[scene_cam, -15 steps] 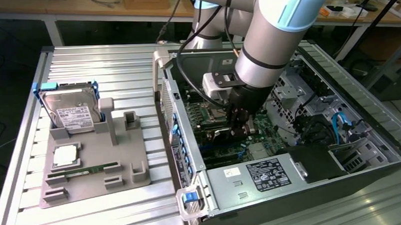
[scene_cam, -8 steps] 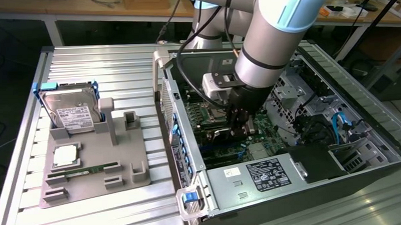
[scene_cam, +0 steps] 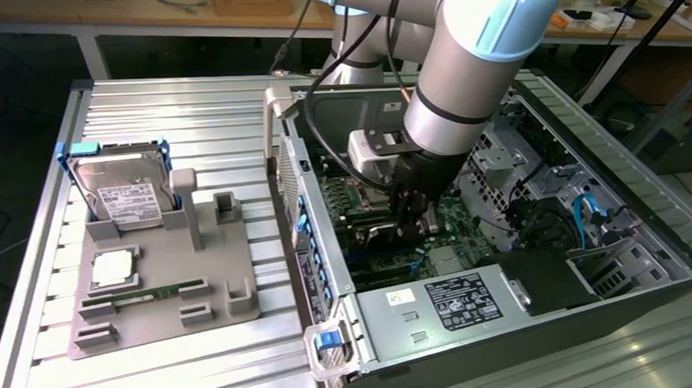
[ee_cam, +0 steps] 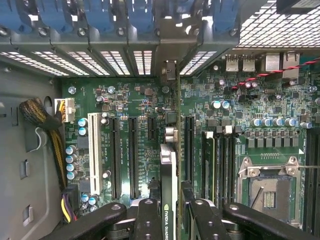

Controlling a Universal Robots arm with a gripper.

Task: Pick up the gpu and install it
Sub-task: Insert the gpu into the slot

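While your gripper hangs deep inside the open computer case, its jaws clamp the gpu edge-on over the motherboard; black expansion slots run close beside the card's edge, and the vented rear wall stands near.

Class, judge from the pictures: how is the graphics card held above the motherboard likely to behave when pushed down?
The graphics card shows as a thin edge between the jaws, so it is probably light and stiff lengthwise, yet may flex under sideways force. Gripped along one edge only, it could tilt when pressed.
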